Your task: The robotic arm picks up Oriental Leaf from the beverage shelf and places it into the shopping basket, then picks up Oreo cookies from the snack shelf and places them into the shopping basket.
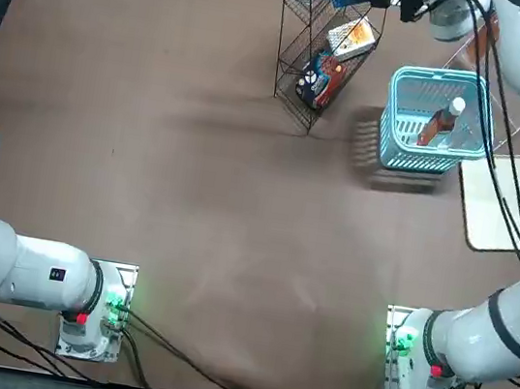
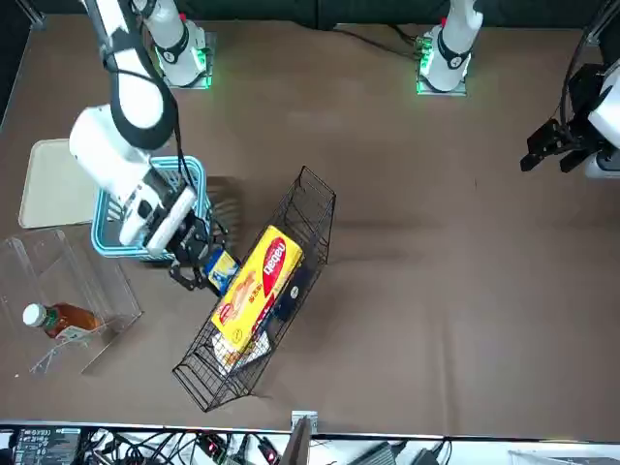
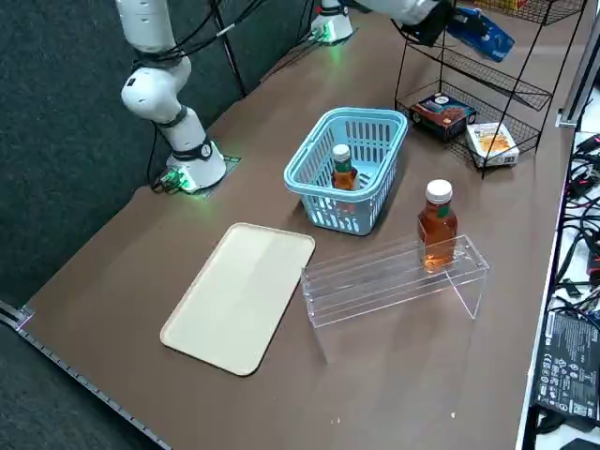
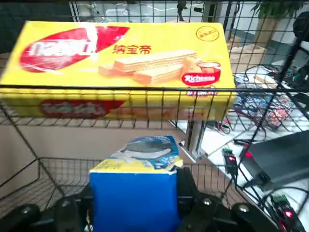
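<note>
The right gripper (image 4: 135,198) is clamped on the bright blue snack pack (image 4: 134,188) — a finger pressed to each side — at the black wire rack (image 2: 320,208), beside its upper tiers. In the wrist view, a yellow Nabati box (image 4: 120,70) lies on the tier beyond the pack. Below, on the rack's lowest tier, sit a dark red-and-black pack (image 3: 443,114) and a cream-and-orange box (image 3: 492,143). One tea bottle (image 3: 344,173) leans inside the turquoise basket (image 3: 309,173); another (image 3: 438,225) stands upright in the clear acrylic rack (image 3: 394,281). A cream tray (image 3: 239,295) lies near the basket — flat on the brown table (image 3: 412,394).
</note>
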You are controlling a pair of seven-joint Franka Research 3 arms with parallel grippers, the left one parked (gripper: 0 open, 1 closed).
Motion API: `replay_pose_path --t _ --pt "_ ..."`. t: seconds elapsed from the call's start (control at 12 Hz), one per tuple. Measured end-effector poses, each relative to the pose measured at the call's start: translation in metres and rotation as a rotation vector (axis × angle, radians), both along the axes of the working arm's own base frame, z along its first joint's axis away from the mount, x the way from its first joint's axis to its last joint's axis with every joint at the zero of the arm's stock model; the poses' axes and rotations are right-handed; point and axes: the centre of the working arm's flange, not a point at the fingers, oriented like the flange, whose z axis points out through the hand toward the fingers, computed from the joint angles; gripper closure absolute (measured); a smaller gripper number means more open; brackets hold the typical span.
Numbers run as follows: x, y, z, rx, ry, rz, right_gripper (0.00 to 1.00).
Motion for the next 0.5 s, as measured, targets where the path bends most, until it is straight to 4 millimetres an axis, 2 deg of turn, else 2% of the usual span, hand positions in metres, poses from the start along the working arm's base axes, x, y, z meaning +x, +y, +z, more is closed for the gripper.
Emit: replay_pose_path --t 0.5 --pt "-0.053 -0.055 0.024 -0.023 0.01 -0.046 0.34"
